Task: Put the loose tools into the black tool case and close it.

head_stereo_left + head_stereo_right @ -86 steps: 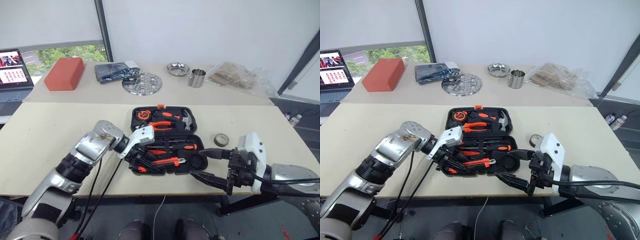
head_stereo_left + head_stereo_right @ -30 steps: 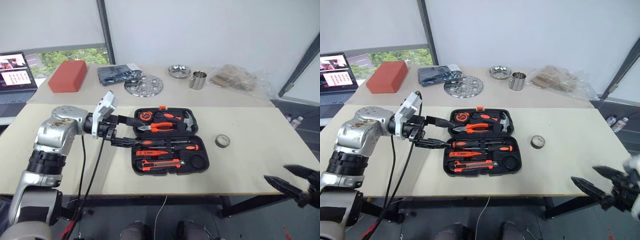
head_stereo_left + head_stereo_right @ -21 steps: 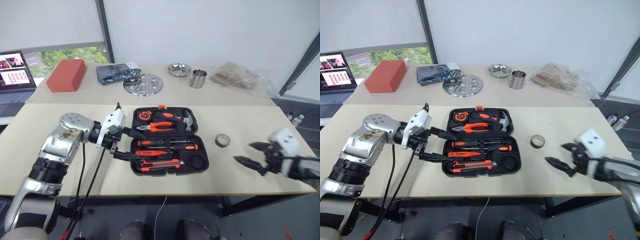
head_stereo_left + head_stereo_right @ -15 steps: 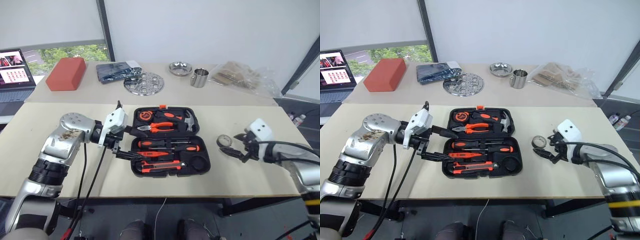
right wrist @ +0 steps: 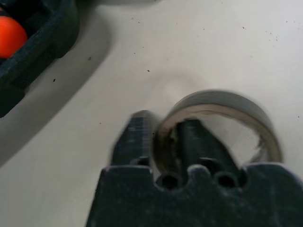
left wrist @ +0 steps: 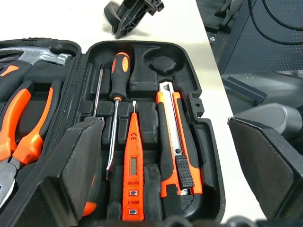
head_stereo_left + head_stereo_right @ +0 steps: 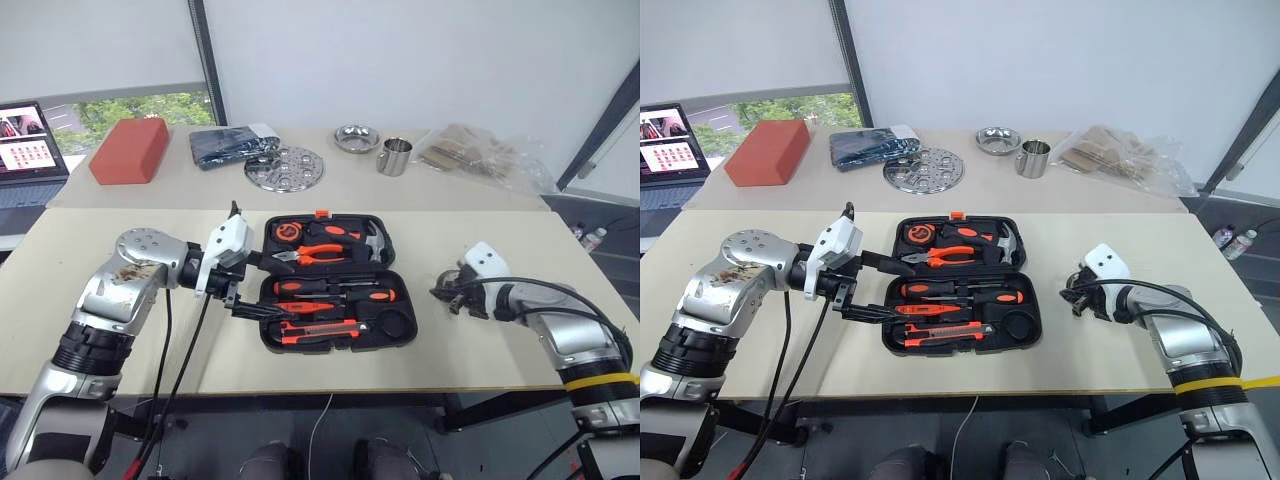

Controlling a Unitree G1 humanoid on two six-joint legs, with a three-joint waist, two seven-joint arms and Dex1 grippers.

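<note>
I see the tool case as matt black moulded plastic, hammer head shiny steel. Table reads smooth, matt beige; tape roll dull grey.

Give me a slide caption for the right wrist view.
Right gripper pinching the tape roll's wall on the table.

case open | tester screwdriver, utility knife slotted
</note>
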